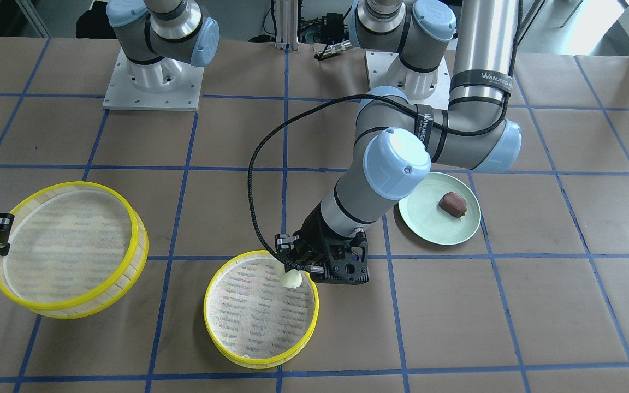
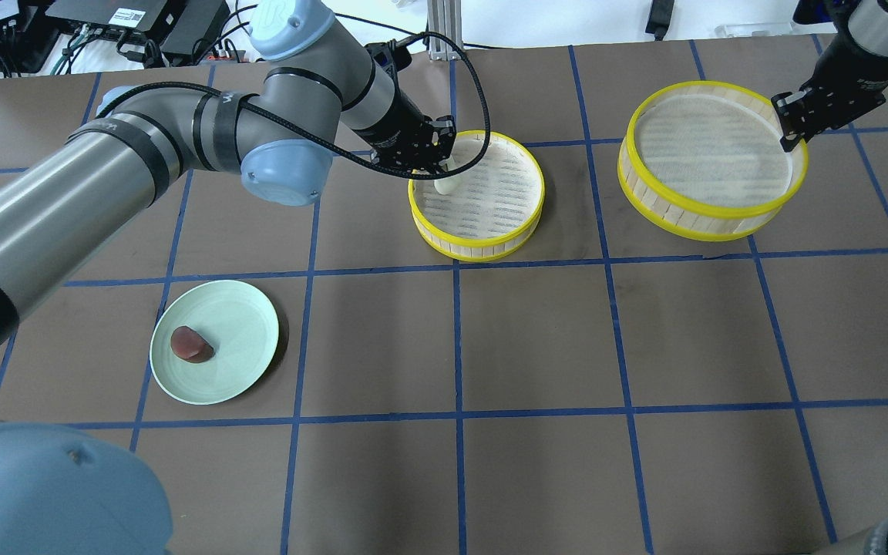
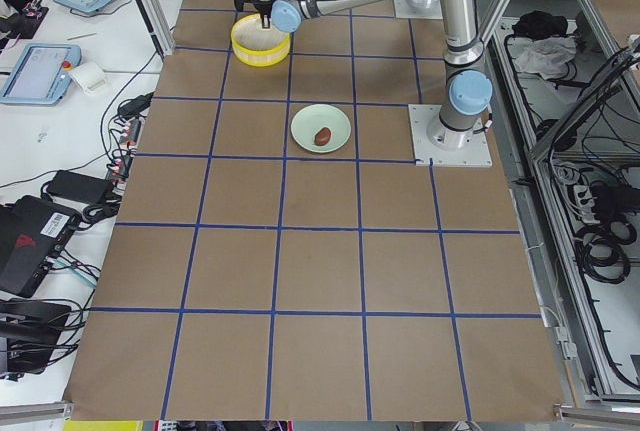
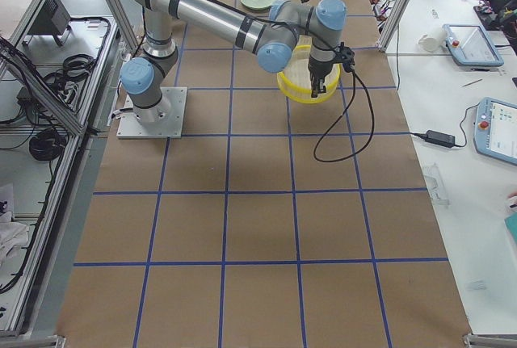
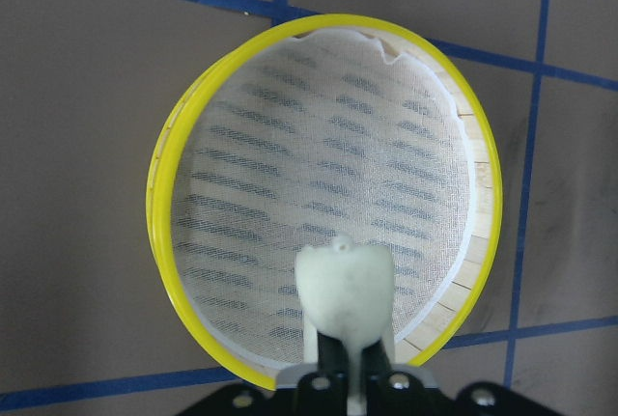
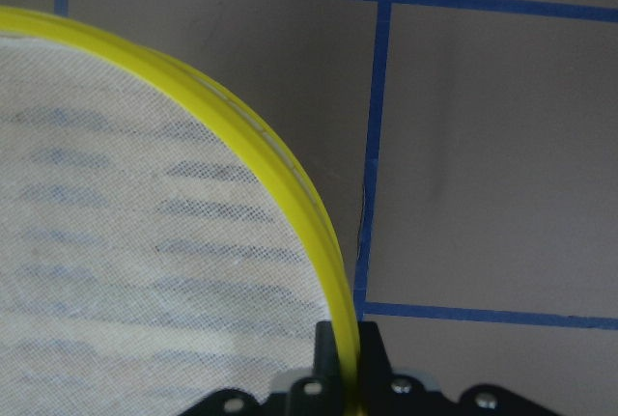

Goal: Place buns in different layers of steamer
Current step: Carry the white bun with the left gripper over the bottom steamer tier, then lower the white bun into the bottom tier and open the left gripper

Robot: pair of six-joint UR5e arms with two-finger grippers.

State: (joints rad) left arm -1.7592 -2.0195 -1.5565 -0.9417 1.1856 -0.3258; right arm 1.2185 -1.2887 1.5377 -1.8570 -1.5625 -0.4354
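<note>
Over yellow-rimmed wooden steamer tray point(image 5: 154, 199): left gripper point(image 5: 346, 353) fingers clamp cream-white oblong bun point(image 5: 344, 286) | right gripper point(image 6: 346, 344) fingers pinch rim of second such tray point(image 2: 691, 220) (tilted)

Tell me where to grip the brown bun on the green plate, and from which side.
Come straight down from above and close the fingers across the brown bun, over its shorter width and low on its flanks. It sits dome-up on the shallow green plate, off centre, with nothing beside it. A side approach would likely meet the rim.
</note>
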